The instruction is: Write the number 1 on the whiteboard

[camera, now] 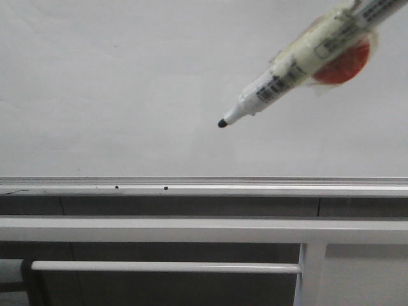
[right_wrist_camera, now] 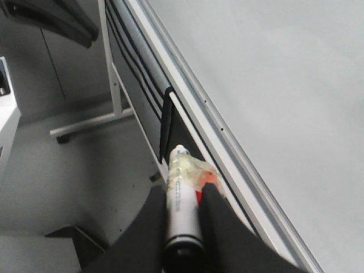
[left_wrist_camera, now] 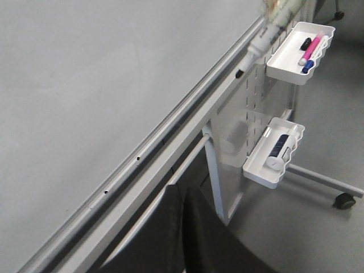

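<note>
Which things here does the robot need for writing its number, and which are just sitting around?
Needed:
- whiteboard, still blank
- marker pen, held in the right gripper

Just sitting around:
- upper tray holding pens
- lower tray
- grey frame bar

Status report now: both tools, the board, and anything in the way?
Right tool shut on marker, tip uncapped, aimed at whiteboard. Left tool empty, jaws look closed. Board blank, no number 1 yet. Nothing in the way.
</note>
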Motion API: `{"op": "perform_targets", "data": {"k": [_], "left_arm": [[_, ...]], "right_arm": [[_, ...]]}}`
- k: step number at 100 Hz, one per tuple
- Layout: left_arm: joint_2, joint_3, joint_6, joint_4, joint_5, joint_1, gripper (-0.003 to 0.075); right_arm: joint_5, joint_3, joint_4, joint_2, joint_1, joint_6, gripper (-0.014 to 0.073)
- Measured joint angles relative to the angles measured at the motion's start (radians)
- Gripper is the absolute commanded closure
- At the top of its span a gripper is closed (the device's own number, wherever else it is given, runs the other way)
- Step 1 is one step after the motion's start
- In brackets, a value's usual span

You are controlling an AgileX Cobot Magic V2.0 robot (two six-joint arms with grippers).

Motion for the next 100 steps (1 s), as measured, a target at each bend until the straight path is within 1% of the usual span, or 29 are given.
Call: {"op": "perform_targets", "data": {"k": [14,26,44,57,67,81,100], "left_arm": [[-0.009,0.071,0.000,-0.046,-0.092,0.000,0.0741],[-0.009,0.112,0.000,-0.082,-0.137,0.000,0.0741],[-0.009,0.142,0.000,-0.100,-0.182,0.000,0.0741],[-0.009,0.149,0.000,-0.102,-0.222,0.000,0.0741],[-0.009,0.149,0.000,-0.102,-0.234,0.000,0.0741],[-0.009,0.151,0.000,-0.102,-0.243,0.020,0.0741],[-0.009,0.151,-0.001,-0.102,-0.251,0.060,0.0741]], "right_arm": [[-0.122,0.121,0.000,-0.118,0.000,0.021,0.0654],[-0.226,0.242,0.002,-0.206,0.000,0.023,0.0654],[-0.413,0.416,0.083,-0.301,0.000,0.025,0.0653],[-0.536,0.513,0.112,-0.319,-0.002,0.026,0.0654],[-0.627,0.543,0.126,-0.319,-0.002,0.026,0.0654],[-0.712,0.547,0.134,-0.319,-0.002,0.026,0.0658],[-0.763,0.547,0.134,-0.319,-0.002,0.026,0.0658]]}}
